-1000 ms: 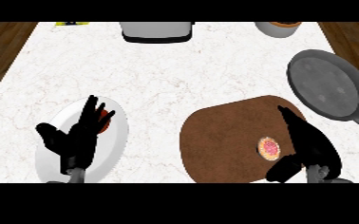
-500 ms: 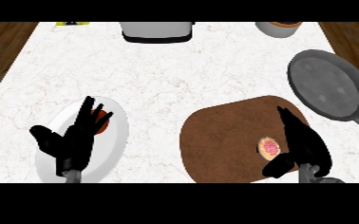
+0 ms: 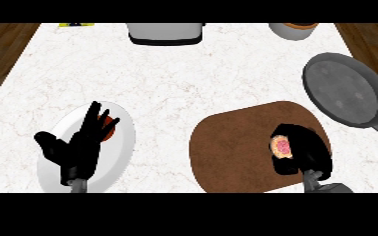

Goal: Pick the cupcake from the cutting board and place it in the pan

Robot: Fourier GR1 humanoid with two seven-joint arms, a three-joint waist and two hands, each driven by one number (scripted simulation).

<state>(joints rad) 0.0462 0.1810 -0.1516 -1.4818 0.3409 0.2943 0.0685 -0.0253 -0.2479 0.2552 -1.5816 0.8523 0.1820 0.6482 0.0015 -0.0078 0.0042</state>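
One cupcake tipped sideways, right hand curled round it

One cupcake, one cutting board, one pan, one plate, two hands, perhaps one toaster

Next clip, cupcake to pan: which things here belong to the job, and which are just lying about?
Belong to the job:
cupcake
cutting board
pan
right hand, curled round the cupcake

Just lying about:
white plate with a red item, under the open left hand
grey appliance at the far edge
bowl at the far edge
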